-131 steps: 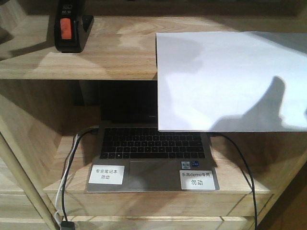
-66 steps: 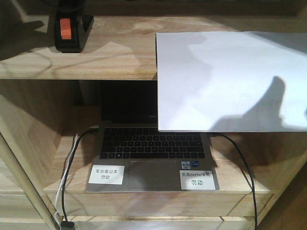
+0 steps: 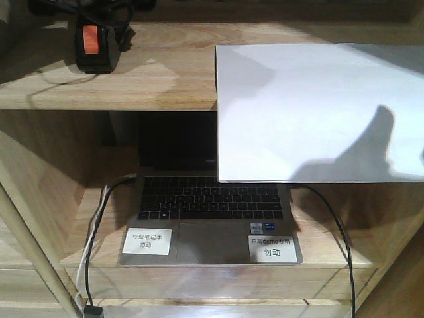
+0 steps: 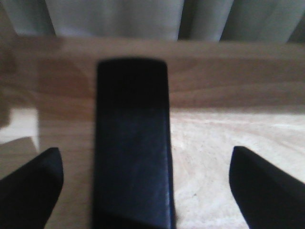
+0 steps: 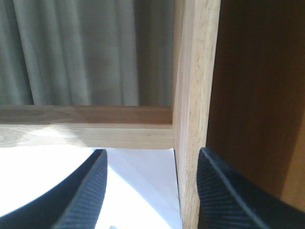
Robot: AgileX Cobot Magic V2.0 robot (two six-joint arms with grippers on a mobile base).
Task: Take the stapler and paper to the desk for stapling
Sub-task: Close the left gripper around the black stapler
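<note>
Newly lowered over the shelf (image 3: 165,73), the left gripper (image 4: 145,151) is being held spread around the stapler (image 3: 91,43) for pick-up; closing is being called for next.

A: You get warm, patchy light on the upper shelf (image 3: 165,79), and a dark shadow falls across the paper (image 3: 298,99) at its lower right.
B: Your left wrist view is soft: the stapler (image 4: 132,143) is blurred. In your right wrist view the paper glares white.
</note>
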